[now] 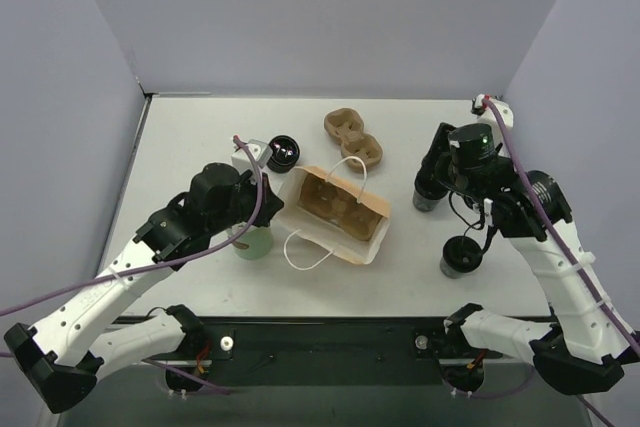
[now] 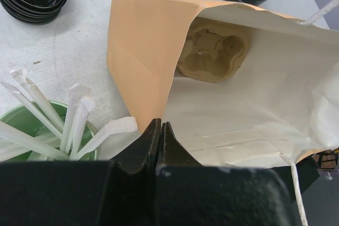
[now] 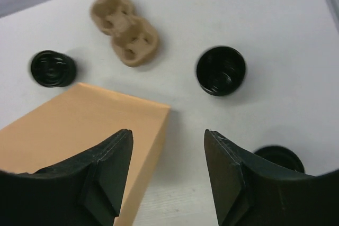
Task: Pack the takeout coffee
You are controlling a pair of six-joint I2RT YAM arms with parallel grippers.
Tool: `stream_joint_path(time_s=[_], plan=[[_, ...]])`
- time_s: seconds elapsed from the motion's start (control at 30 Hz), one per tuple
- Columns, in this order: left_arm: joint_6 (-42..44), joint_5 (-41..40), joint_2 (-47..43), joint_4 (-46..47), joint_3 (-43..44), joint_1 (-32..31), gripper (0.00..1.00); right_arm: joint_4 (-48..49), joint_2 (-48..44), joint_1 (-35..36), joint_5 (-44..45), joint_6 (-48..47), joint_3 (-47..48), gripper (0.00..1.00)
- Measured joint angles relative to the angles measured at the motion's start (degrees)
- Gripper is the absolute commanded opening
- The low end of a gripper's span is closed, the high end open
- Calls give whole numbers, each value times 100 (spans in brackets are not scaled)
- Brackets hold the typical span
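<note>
Half the coffee [image 3: 283, 157] hides behind your spread right fingers [image 3: 106, 173], on the worktop [image 3: 265, 14] beside that arm. Your left fingers [image 2: 145, 146] are clenched at the bag [image 2: 254, 93] rim; any pinched paper is unclear.

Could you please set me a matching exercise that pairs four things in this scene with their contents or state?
1 paper bag
2 green cup
3 takeout coffee
4 right hand

A open and empty
B lidless
C holds white straws
D holds a cardboard carrier

Pairs: 1-D, 2-C, 3-B, 4-A
</note>
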Motion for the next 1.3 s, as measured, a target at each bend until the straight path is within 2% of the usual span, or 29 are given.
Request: stream_joint_path(time_s=[0.2, 0.33, 0.47, 0.57, 0.8, 0.97, 1.3], plan=[[-48, 46, -157, 2, -46, -50, 0, -1421, 514, -960, 354, 986, -514, 71], [-138, 52, -260, -13, -70, -120, 0, -1810, 721, -1578, 39, 1368, -1451, 77], [-192, 70, -365, -26, -122, -149, 0, -1982, 518, -2000, -313, 1661, -2024, 80], [-243, 74, -389, -48, -136, -157, 0, -1969, 197, -2243, -446, 1729, -2382, 89], [-323, 90, -387, -55, -136, -170, 0, -1674, -2, -2468, -688, 1443, -3003, 91], [-323, 90, -382, -98, -136, -190, 0, -1353, -7, -2669, -907, 1091, -3340, 89], [-337, 92, -376, -208, -136, -195, 0, -841, -7, -2894, -1178, 417, -3609, 89]])
